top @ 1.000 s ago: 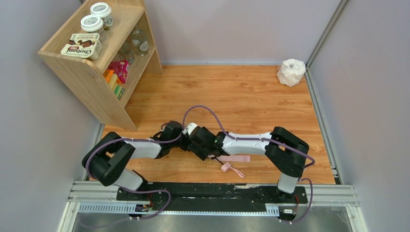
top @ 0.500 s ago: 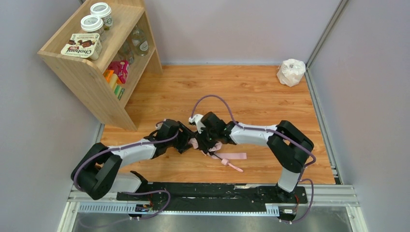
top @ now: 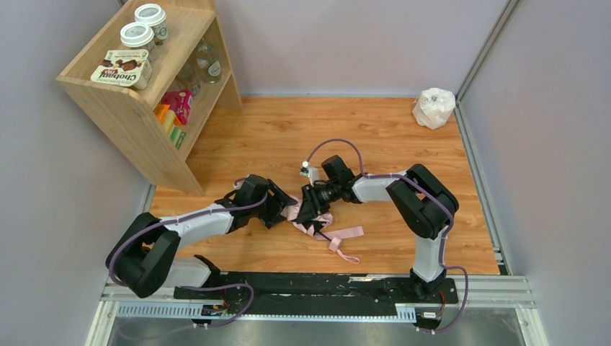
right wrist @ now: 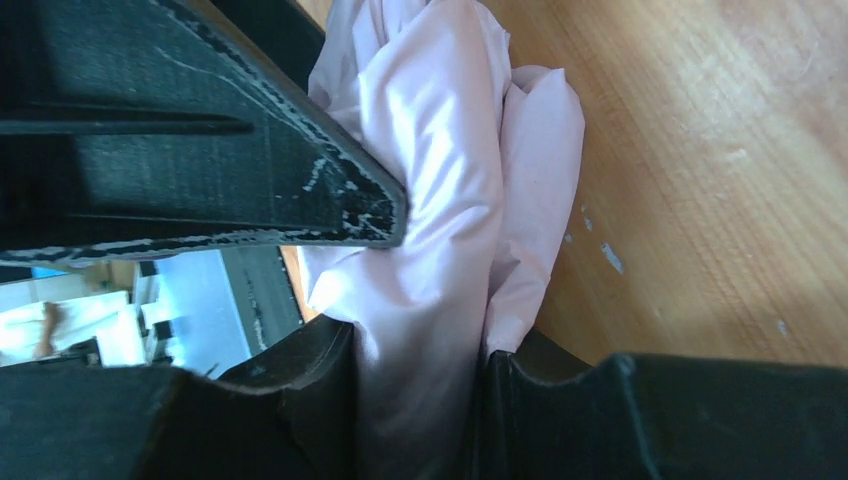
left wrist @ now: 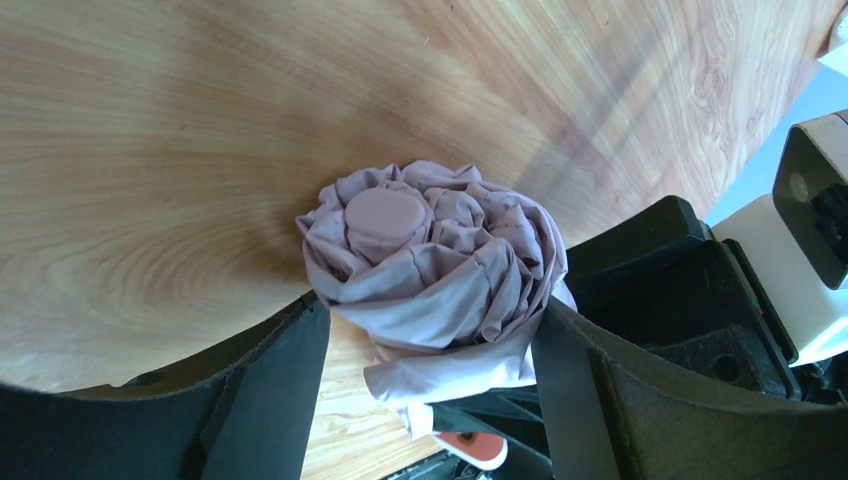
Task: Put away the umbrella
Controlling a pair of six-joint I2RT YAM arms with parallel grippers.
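The pale pink umbrella (top: 311, 218) lies on the wooden floor between the two arms, its fabric bunched. Its pink strap (top: 348, 232) and wrist loop (top: 349, 255) trail to the right. My left gripper (top: 285, 208) comes from the left; in the left wrist view its fingers (left wrist: 270, 385) are open on both sides of the rolled fabric bundle (left wrist: 440, 265), whose round cap faces the camera. My right gripper (top: 307, 208) reaches from the right and is shut on a fold of the pink fabric (right wrist: 430, 250). Part of the shaft and the handle show.
A wooden shelf (top: 144, 94) with jars and packets stands at the back left. A small white plastic bag (top: 434, 107) sits in the back right corner. Grey walls close in both sides, and a metal rail (top: 317, 288) runs along the near edge.
The right arm's wrist has swung back and to the right. The left gripper opened at the bundle. The strap shifted slightly.
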